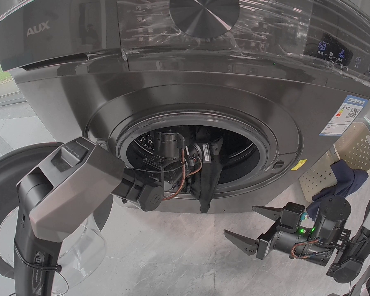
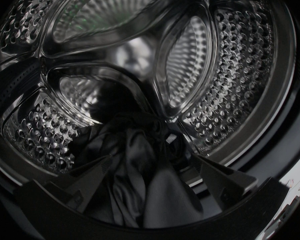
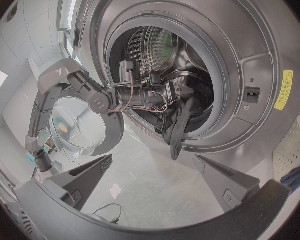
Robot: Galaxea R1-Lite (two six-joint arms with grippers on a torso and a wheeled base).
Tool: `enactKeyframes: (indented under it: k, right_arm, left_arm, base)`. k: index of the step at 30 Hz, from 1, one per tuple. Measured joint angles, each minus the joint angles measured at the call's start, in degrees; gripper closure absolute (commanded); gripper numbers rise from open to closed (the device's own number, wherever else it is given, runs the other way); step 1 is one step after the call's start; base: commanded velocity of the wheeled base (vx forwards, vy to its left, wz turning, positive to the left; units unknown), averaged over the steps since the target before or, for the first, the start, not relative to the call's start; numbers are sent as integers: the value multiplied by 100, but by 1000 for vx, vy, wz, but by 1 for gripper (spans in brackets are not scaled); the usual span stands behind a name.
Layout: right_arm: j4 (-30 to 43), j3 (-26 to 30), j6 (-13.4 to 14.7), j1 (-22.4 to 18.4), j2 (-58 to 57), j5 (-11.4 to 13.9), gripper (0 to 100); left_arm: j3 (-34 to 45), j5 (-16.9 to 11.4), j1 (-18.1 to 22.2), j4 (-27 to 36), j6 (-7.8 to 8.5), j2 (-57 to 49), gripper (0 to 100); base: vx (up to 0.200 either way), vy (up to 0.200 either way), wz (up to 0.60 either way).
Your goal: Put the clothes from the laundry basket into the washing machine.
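Left end effector (image 2: 151, 162) is inside the mouth of the washing machine (image 1: 185, 87), fingers spread wide. A black garment (image 1: 206, 176) lies loose between them and trails back over the lower lip, hanging outside below my wrist. Right end effector (image 1: 240, 220) hangs outside above the floor (image 1: 172, 247), wide and empty, with the laundry basket (image 1: 357, 144) up to its right and a blue garment (image 1: 343, 181) draped over the basket's rim.

Washing machine (image 1: 70, 91) front: brand logo (image 1: 38, 28), energy label (image 1: 344, 115), yellow warning sticker (image 1: 299, 165)
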Motion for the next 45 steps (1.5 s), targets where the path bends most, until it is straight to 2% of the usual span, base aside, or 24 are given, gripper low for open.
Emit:
enactKeyframes:
  k: [4, 9, 15, 16, 21, 28, 35, 41, 45]
  right_arm:
    - [0, 0, 2, 9, 0, 1, 0]
    - [0, 0, 2, 17, 0, 0, 0]
    - [2, 0, 2, 22, 0, 1, 0]
    - [0, 0, 2, 20, 0, 0, 0]
    - [0, -6, 2, 15, 0, 0, 0]
    - [2, -9, 2, 20, 0, 0, 0]
    - [2, -22, 2, 4, 0, 0, 0]
    - [2, -33, 2, -18, 0, 0, 0]
    - [2, -37, 2, -28, 0, 1, 0]
  left_arm:
    - [389, -6, -69, 46, 71, -223, 0]
    - [819, -5, -61, 51, 340, -322, 0]
    - [968, -5, 27, -11, 422, -201, 0]
    - [973, -2, 35, -6, 427, -179, 100]
    - [940, 2, 77, -39, 490, -49, 100]
    - [430, 28, 102, -173, 463, 105, 100]
    - [-540, 93, 129, -430, 283, 295, 100]
    - [-1271, 235, 289, -578, 208, 706, 100]
    - [-1364, 257, 367, -535, 200, 839, 100]
  base:
    - [0, 0, 0]
    - [0, 0, 0]
    - [0, 0, 0]
    - [0, 0, 0]
    - [0, 0, 0]
    - [0, 0, 0]
    - [0, 0, 0]
    - [0, 0, 0]
    - [0, 0, 0]
